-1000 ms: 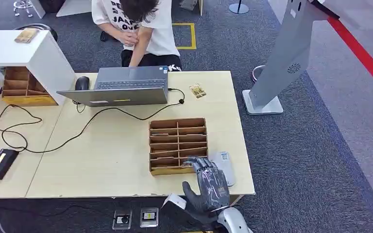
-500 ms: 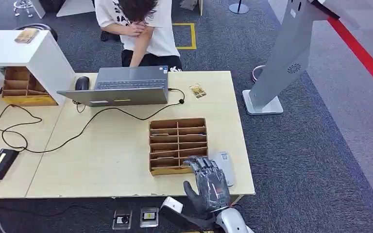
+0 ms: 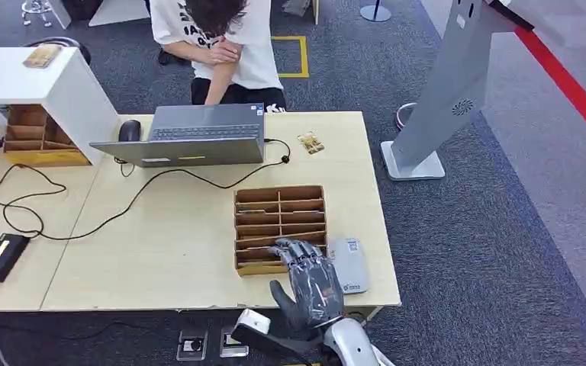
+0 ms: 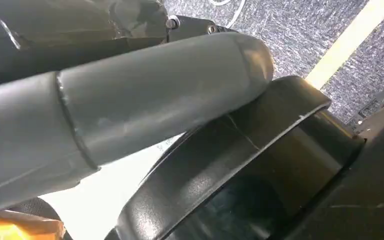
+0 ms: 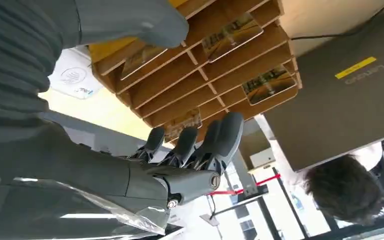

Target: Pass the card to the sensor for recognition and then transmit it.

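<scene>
Just ahead of the empty, spread-fingered right robot hand [image 3: 310,278], the card rack [image 3: 280,226] held thin cards [image 5: 231,36], which could slip from a pinch.

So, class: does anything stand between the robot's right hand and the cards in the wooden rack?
Nothing visible does. The right hand hovers at the near edge of the wooden rack, fingers apart and empty, with the cards lying uncovered in their open slots.

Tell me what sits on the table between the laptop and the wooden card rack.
In the head view, a black cable snakes across the tabletop between the laptop and the wooden card rack; otherwise that strip of table is bare.
</scene>
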Robot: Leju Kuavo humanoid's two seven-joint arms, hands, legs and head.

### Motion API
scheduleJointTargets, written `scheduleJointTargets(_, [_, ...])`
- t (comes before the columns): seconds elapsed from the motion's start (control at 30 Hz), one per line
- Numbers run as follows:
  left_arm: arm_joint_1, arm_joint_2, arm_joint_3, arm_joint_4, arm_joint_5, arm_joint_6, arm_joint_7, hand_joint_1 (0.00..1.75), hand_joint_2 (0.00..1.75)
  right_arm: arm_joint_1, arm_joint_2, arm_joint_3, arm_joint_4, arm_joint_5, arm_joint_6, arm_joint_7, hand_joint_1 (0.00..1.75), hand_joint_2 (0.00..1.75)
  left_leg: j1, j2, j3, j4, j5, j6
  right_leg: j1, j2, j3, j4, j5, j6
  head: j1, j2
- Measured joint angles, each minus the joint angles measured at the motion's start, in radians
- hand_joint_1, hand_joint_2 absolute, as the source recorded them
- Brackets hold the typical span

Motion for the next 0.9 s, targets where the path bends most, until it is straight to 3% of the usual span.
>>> scheduleJointTargets(0.47, [0.0, -0.001, 0.0, 0.0, 0.016, 0.0, 0.0, 0.0, 0.0, -0.071, 0.071, 0.03, 0.111, -0.059, 0.003, -0.056, 0.63, 1.75, 0.0, 0.0, 0.0, 0.0, 0.0, 0.0, 0.0, 0.0, 0.0, 0.0, 0.0, 0.0, 0.0, 0.0])
scheduleJointTargets(0.9, [0.0, -0.003, 0.0, 0.0, 0.018, 0.001, 0.0, 0.0, 0.0, -0.113, 0.08, 0.045, 0.235, -0.085, -0.024, -0.044, 0.68, 1.75, 0.0, 0.0, 0.0, 0.0, 0.0, 0.0, 0.0, 0.0, 0.0, 0.0, 0.0, 0.0, 0.0, 0.0])
